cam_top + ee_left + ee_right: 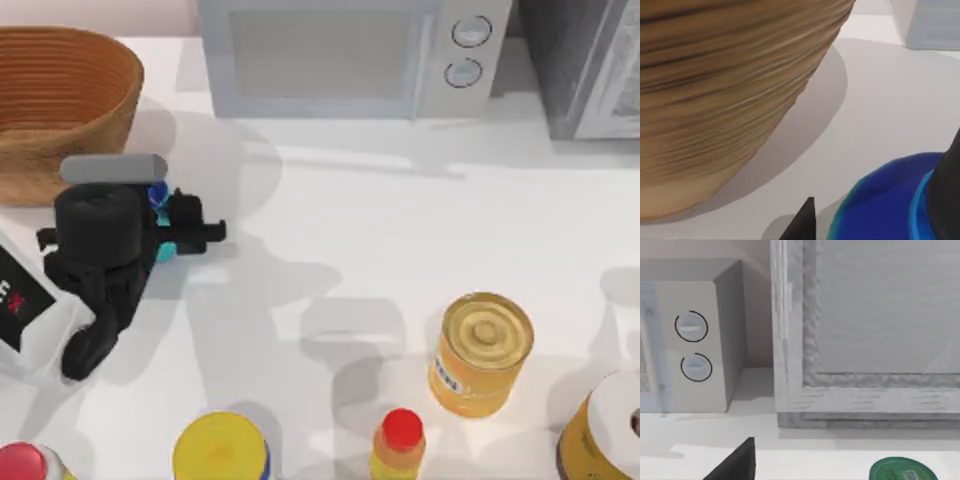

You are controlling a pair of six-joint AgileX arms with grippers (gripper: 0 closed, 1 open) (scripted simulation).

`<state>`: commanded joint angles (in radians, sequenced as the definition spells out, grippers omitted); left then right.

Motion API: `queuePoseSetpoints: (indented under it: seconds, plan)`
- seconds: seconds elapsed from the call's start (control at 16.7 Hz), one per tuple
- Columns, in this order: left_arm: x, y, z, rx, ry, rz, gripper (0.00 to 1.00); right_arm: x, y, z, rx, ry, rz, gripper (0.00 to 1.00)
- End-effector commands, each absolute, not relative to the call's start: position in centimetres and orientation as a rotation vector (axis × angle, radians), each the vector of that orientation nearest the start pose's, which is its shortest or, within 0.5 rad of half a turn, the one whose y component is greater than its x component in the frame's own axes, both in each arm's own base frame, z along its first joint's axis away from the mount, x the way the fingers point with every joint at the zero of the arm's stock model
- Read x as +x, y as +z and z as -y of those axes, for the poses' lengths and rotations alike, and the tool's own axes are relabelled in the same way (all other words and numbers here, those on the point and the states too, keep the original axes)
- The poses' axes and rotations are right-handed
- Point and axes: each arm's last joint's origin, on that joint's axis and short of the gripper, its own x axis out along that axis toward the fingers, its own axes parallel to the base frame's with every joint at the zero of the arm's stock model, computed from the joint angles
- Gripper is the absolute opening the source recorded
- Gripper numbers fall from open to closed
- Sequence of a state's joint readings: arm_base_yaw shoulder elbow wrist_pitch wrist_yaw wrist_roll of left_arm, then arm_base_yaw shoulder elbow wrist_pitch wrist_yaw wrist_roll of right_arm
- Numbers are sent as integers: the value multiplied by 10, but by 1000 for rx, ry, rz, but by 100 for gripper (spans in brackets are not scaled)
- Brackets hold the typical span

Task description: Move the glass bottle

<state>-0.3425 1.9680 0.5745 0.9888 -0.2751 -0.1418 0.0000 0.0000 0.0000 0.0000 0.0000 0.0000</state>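
Top view shows the left gripper (170, 232) beside the basket (60, 100), its fingers (205, 232) closed around the glass bottle (158, 196), which sits between them. Glass is likely rigid, slick and breakable; holding the body below the shoulder seems safest.

A white table (400, 230) spreads under soft light that throws grey shadows. Far beyond the left gripper (165, 222), a grey microwave (340, 55) stands along the back edge before a pale pinkish wall (752, 252).
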Motion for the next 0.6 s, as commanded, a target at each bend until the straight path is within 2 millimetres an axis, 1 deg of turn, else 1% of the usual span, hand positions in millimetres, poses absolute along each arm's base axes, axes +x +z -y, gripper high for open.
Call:
queuePoseSetpoints:
  seconds: [0.24, 0.3, 0.6]
  plan:
    - [304, 73, 98, -29, -20, -392, 98, 106, 160, 1, 0, 0, 0, 100]
    - [304, 73, 98, -29, -20, -392, 100, 106, 160, 1, 0, 0, 0, 100]
    - [304, 73, 98, -29, -20, -392, 100, 106, 160, 1, 0, 0, 0, 100]
